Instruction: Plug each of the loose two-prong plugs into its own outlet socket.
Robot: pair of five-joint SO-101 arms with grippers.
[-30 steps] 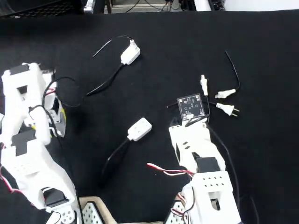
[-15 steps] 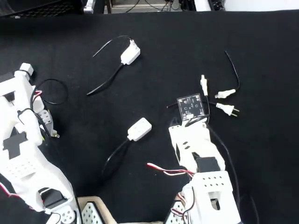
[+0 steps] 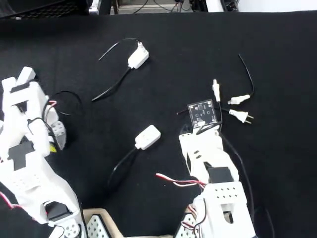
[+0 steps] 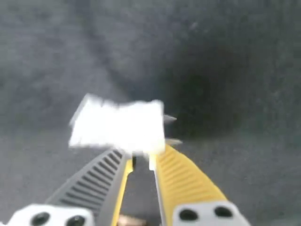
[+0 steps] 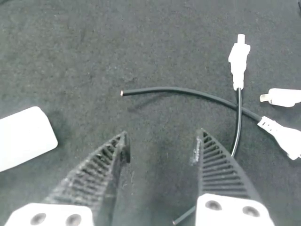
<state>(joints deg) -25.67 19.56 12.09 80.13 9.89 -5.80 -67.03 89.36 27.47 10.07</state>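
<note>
Left gripper, at the left edge of the high view, is closed narrowly on a white two-prong plug. Right gripper is part open, holding nothing, over the black counter. Three loose plugs lie right of centre; one outlet socket sits at centre, a second socket upper left.

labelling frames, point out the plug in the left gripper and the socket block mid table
plug [image 4: 117, 126], left wrist view, middle of its white body
socket block [image 3: 147, 137], high view, centre of its top face
</note>
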